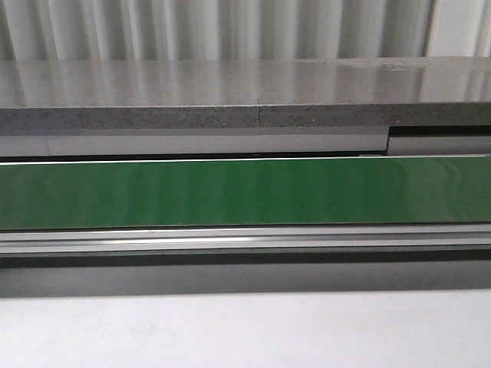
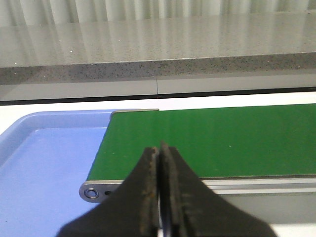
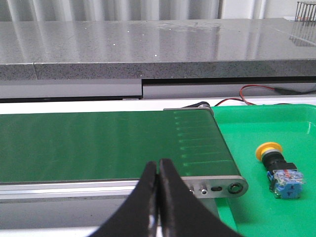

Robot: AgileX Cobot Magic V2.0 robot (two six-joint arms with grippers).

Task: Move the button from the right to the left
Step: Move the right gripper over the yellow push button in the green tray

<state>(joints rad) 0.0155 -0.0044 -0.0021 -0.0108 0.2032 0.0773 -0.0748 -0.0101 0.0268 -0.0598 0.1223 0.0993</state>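
Nothing begun: yellow-capped, blue-bodied push-button (image 3: 278,169) lies in the green plastic tray (image 3: 296,123), at three o'clock of the right hand (image 3: 158,170); both hands empty, pressed closed, left hand (image 2: 159,155) included. Next, I judge: open, reach rightward.

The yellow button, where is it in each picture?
Front view: the button is not in it.
Left wrist view: not in it; only a blue tray shows.
Right wrist view: the button lies on its side in the green tray.
Shared landmark: the green conveyor belt, in all three views.
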